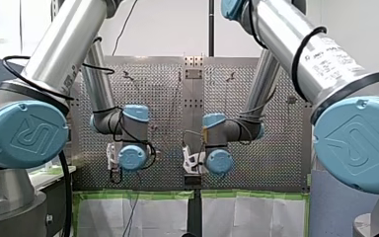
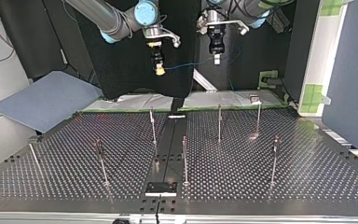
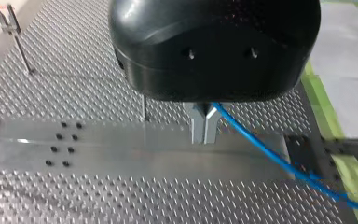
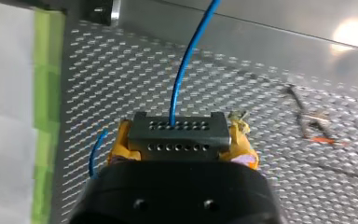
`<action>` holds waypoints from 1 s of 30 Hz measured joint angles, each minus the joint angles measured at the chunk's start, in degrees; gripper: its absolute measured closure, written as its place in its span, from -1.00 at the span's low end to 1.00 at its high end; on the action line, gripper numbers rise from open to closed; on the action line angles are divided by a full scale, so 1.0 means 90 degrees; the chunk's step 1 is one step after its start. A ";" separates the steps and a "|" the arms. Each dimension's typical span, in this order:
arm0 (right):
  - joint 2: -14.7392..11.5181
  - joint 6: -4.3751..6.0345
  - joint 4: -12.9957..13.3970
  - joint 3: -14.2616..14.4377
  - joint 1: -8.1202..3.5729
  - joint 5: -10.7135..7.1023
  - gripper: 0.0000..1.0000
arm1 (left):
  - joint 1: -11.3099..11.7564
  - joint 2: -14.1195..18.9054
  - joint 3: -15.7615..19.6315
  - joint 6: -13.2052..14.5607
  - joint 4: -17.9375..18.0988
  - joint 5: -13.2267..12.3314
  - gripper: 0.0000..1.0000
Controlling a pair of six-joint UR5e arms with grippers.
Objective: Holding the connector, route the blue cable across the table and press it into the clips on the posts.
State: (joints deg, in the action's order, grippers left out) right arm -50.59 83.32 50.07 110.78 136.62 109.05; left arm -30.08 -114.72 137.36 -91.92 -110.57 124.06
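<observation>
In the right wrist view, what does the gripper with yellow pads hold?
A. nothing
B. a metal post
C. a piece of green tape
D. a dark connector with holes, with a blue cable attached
D: the connector sits between the yellow pads of my right gripper, and the blue cable leaves it.

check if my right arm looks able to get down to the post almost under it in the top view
Probably yes: my right gripper, holding the connector, hangs above the table with open space down to that post. The blue cable stretched to my left gripper may restrain it.
</observation>
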 joint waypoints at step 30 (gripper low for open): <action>-0.1580 0.0762 -0.0575 -0.1023 0.0224 -0.1597 1.00 | 0.0490 0.1835 -0.0418 0.0708 -0.1834 0.1153 1.00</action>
State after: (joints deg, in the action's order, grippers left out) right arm -64.81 90.18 44.90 101.58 138.64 94.67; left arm -25.67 -98.20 133.59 -85.55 -127.08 134.43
